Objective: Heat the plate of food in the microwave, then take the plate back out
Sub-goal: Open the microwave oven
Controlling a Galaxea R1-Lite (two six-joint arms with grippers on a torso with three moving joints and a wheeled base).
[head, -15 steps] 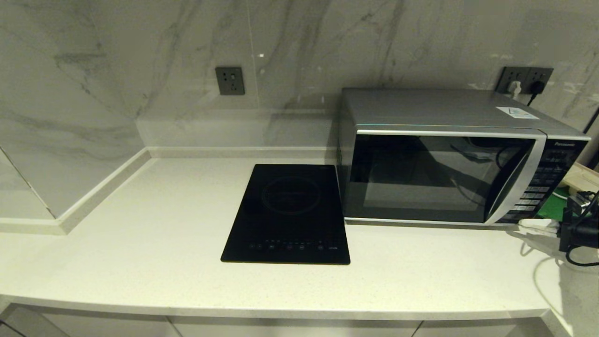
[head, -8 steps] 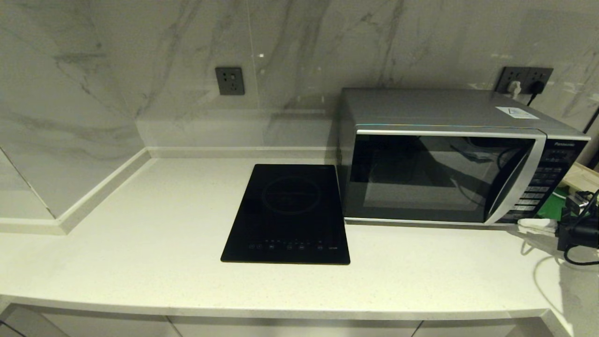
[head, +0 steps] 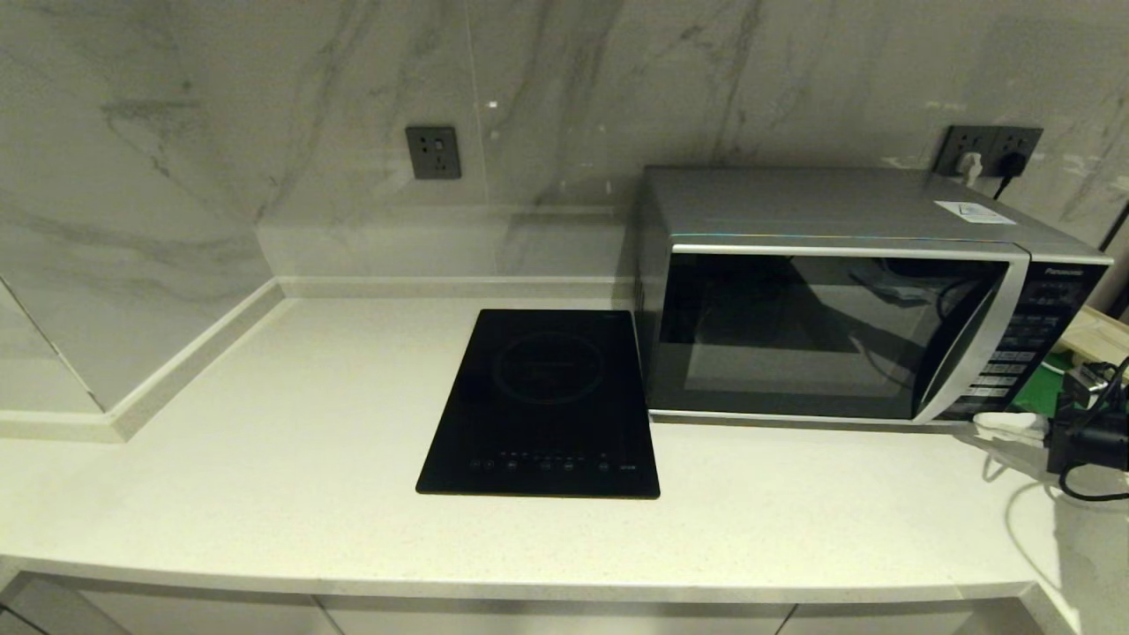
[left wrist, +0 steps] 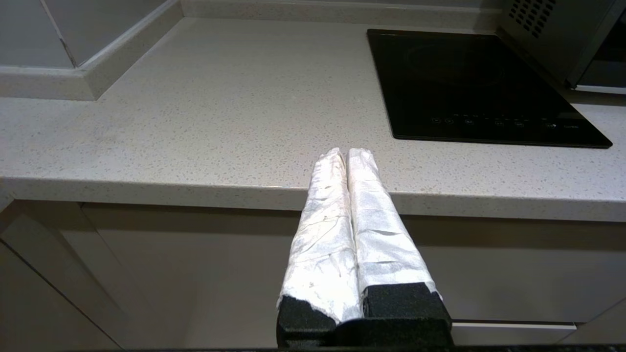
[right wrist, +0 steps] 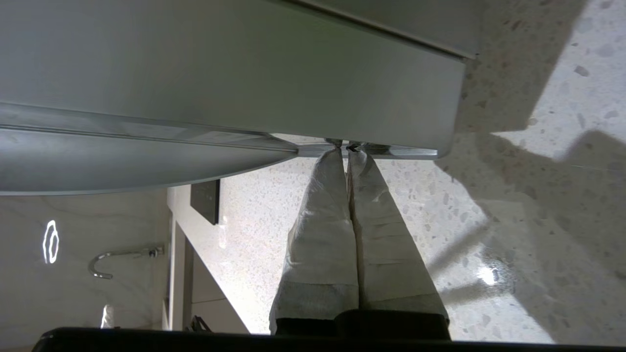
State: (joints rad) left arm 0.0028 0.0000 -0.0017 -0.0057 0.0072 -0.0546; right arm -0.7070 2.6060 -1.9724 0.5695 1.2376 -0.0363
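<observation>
The silver-grey microwave [head: 838,335] stands at the right of the counter with its dark glass door closed. No plate of food shows in any view. My right gripper [head: 1008,425] is at the microwave's lower right front corner, below the keypad panel. In the right wrist view its white-wrapped fingers are shut, and the gripper [right wrist: 345,148] is at the microwave's front, just above its bottom edge. My left gripper [left wrist: 346,152] is shut with nothing in it. It hangs in front of the counter's front edge, left of the microwave [left wrist: 557,34], and is out of the head view.
A flat black induction hob [head: 542,401] lies on the counter just left of the microwave. Something green [head: 1041,388] and a pale board [head: 1094,335] sit to the right of the microwave. Black cables [head: 1094,441] hang by my right wrist. Wall sockets [head: 988,150] are behind.
My right gripper has crept slightly left at the microwave's lower right corner. The door stays closed and the left arm is still.
</observation>
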